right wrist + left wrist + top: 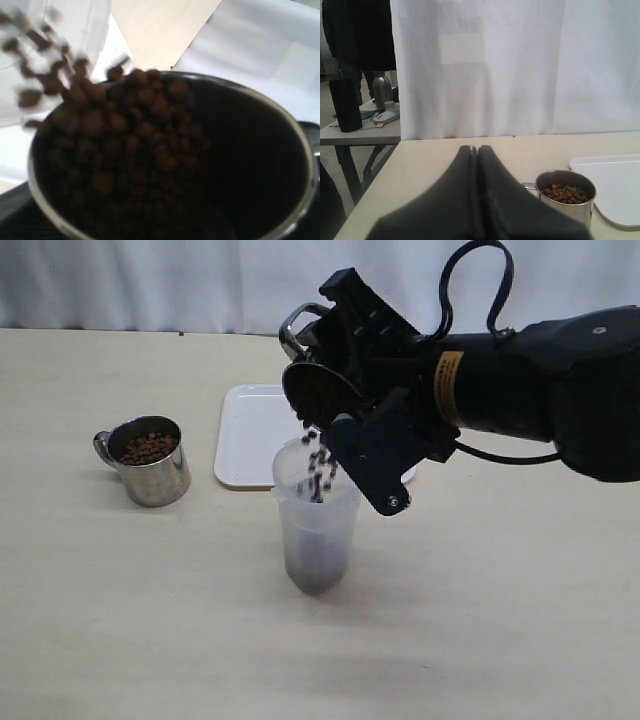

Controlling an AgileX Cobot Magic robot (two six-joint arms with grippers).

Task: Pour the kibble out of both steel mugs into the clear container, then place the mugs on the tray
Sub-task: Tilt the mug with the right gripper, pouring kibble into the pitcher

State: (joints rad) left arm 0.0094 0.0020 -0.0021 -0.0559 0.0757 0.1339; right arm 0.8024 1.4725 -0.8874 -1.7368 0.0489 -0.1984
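**Kibble mid-pour from the first mug, second mug waiting**

Kibble (125, 145) fills the right wrist view, sliding over the lip of the tilted mug (300, 150). The right gripper (365, 390) clasps that mug with jaws spread wide around it, directly above the clear container (316, 530). Pellets are falling in, and a dark layer lies at its bottom. I judge the first pour partly done. The second mug (150, 462), left of the container, is full and has not been poured. Neither mug is on the tray (245, 430) behind the container. Only the left wrist view shows the left gripper (476, 200), pressed together and empty. Only the exterior view shows the container's fill.
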